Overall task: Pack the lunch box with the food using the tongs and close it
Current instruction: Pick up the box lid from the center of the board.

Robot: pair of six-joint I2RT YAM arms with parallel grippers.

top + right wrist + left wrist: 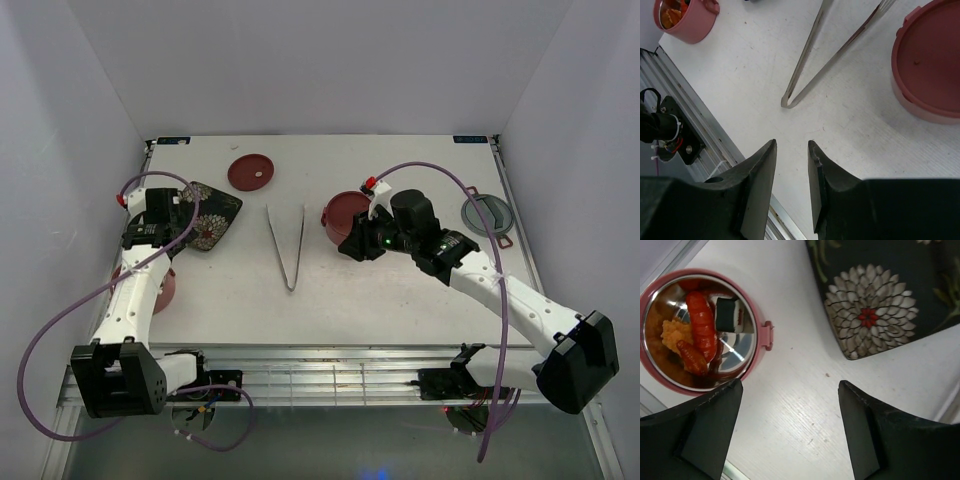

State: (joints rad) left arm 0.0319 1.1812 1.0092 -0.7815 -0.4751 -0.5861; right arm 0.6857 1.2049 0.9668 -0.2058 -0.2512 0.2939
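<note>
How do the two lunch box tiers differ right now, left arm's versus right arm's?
The left tier is uncovered, steel inside showing; the right tier wears a dark-red lid. The left tier holds food; the right tier's contents are hidden. The left tier sits near the table's left edge, the right tier mid-table beside the tongs. Both are round and dusty-red.

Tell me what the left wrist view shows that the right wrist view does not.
Only left wrist: the dark plate's flower pattern, a white roll inside the open tier, the left gripper wide open. Only right wrist: the lidded tier, the right gripper. Both: the tongs, the open tier holding orange-red food, the table.
</note>
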